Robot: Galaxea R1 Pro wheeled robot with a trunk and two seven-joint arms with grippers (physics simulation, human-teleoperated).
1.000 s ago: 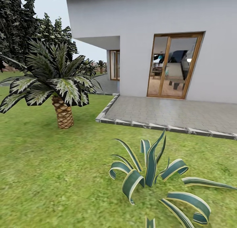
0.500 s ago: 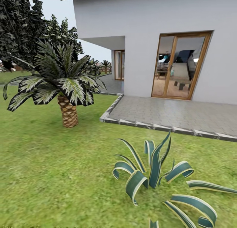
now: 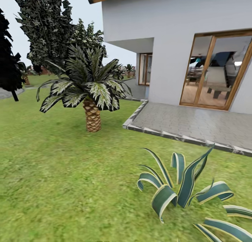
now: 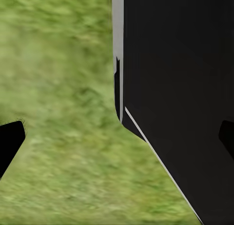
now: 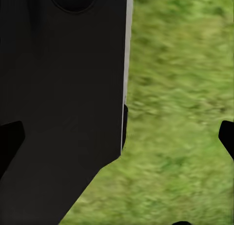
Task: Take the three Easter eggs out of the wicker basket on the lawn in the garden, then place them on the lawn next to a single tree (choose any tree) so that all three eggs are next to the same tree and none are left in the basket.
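The lawn (image 3: 59,172) spreads as mottled green grass across the head view. The Easter eggs and the wicker basket are out of view. My left gripper (image 4: 117,139) is open, its dark fingertips (image 4: 9,142) wide apart over grass, with a black part of the robot's body beside it. My right gripper (image 5: 117,137) is also open and holds nothing; its fingertips (image 5: 9,139) sit at the frame's edges above grass and the same black body.
A short palm (image 3: 91,95) stands on the grass at mid-left. A striped agave (image 3: 185,193) grows near the front right. Behind it lie a paved patio (image 3: 196,123) with a stone kerb and a white house (image 3: 175,42). Tall dark trees (image 3: 45,28) rise at the far left.
The whole head picture has shifted to the right, so the camera has turned left. More lawn and dark trees show at the left now. Nothing in the garden has moved itself.
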